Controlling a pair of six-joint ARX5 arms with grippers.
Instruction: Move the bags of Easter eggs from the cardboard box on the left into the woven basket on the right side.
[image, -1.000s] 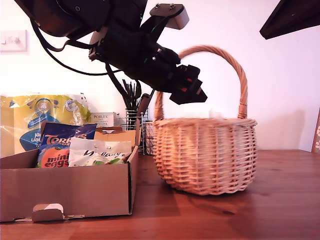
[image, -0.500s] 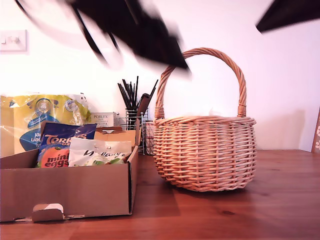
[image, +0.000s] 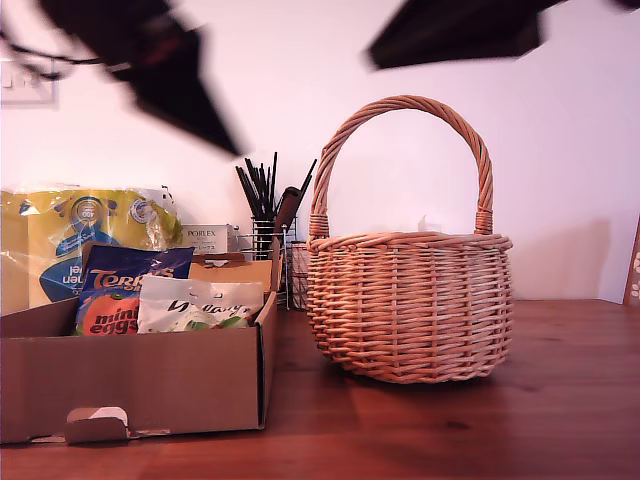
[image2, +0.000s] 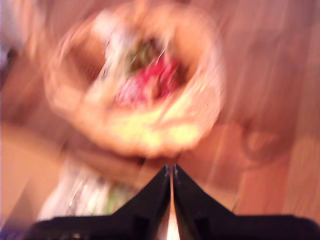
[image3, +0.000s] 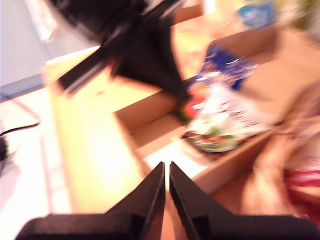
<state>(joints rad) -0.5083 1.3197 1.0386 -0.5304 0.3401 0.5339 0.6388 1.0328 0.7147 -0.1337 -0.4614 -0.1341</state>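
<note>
The cardboard box (image: 150, 385) sits at the exterior view's left. It holds a dark blue Terry's mini eggs bag (image: 108, 313) and a white bag with green print (image: 200, 303). The woven basket (image: 410, 310) stands to its right. In the blurred first wrist view, a red bag (image2: 150, 80) lies inside the basket (image2: 195, 125). My first gripper (image2: 170, 169) is shut and empty; its blurred arm (image: 170, 80) hangs high above the box. My second gripper (image3: 166, 166), also shut and empty, rides on the arm (image: 460, 35) above the basket's handle.
Behind the box stand a large yellow plastic pack (image: 90, 235), a small white Porlex box (image: 205, 238) and a black wire utensil holder (image: 265, 235). The wooden table (image: 560, 400) stretches to the exterior view's right of the basket.
The first arm has swung from beside the basket's handle up and to the exterior view's left, above the box. The second arm has come in from the upper right, over the basket.
</note>
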